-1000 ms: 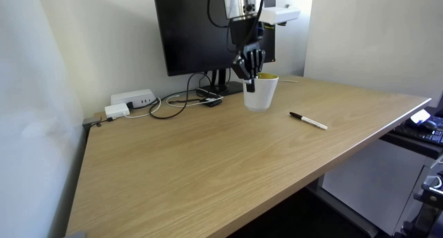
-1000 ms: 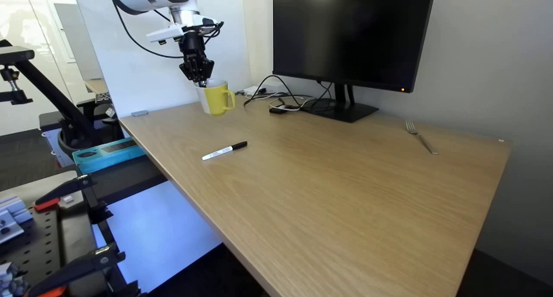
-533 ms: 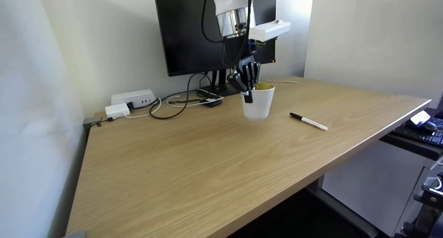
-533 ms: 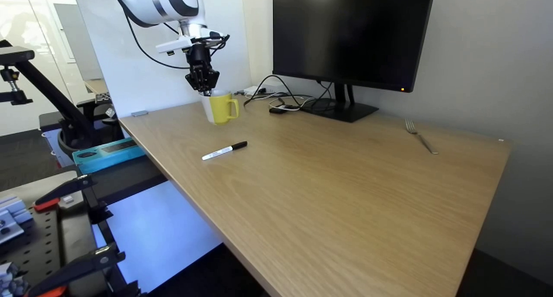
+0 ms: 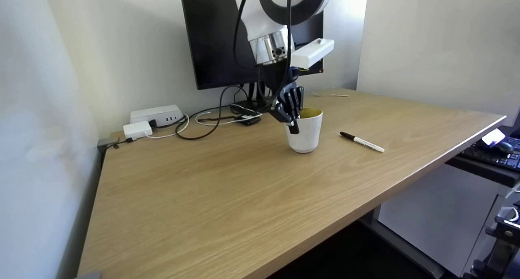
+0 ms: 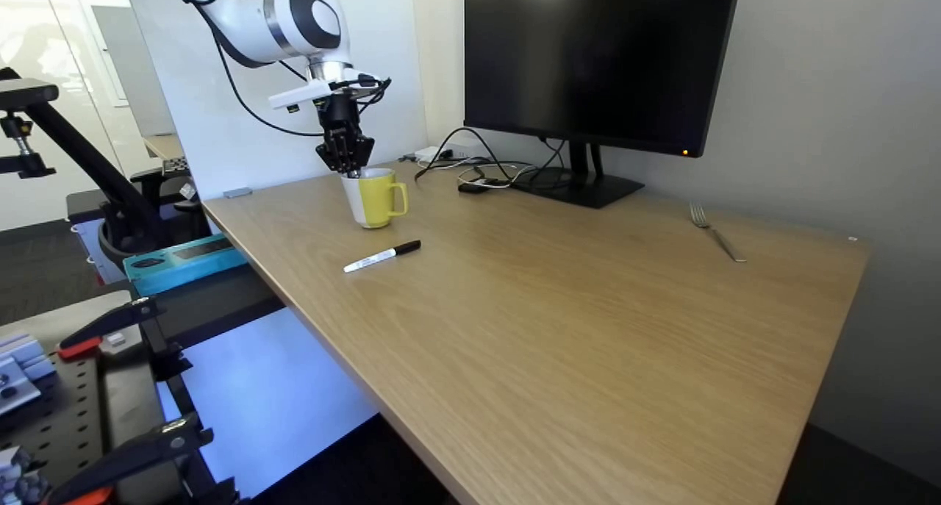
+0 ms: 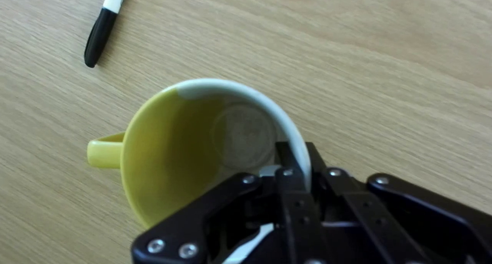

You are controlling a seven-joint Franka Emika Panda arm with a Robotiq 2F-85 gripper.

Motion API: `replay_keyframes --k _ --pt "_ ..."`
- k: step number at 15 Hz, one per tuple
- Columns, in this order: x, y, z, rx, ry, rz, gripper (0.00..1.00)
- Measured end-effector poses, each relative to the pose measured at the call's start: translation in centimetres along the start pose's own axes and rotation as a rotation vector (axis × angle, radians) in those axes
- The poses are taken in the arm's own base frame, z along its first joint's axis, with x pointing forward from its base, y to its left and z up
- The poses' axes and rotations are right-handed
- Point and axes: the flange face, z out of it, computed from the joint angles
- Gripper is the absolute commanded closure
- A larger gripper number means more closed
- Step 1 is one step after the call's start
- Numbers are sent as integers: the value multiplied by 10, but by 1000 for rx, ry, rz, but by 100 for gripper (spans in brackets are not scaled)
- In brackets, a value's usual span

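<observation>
A mug (image 5: 305,135), part white and part yellow, is gripped by its wall on the white side. My gripper (image 7: 300,156) is shut on it, one finger inside the mug and one outside, as the wrist view shows. The yellow handle (image 7: 105,152) points away from the gripper. In both exterior views the mug (image 6: 373,200) is close to upright under the gripper (image 6: 353,173); whether its base touches the desk I cannot tell. Inside, the visible part of the mug holds nothing. A black-capped white marker (image 7: 102,35) lies on the desk near it.
A large monitor (image 6: 595,56) on a dark stand is at the back of the desk (image 6: 559,328). Cables (image 5: 219,120) and white boxes (image 5: 156,115) lie along the wall. A fork (image 6: 717,233) rests near the far side. A whiteboard-like panel (image 6: 294,123) stands behind the arm.
The arm has come down over the last second, bringing the mug lower toward the desk, still in its grip. Marker and fork lie where they were.
</observation>
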Motion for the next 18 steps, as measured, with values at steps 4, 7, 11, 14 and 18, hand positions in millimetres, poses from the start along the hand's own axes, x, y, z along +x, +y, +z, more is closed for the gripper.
replay_keyframes --k 4,7,11,14,18 --pt "3 -2 0 -13 -6 -8 98" --pt "3 0 1 -16 -15 -5 60" --pt "5 3 -5 -24 -25 0 32" --pt "8 5 -14 -30 -29 4 11" --pt "9 11 -46 -46 -25 15 0"
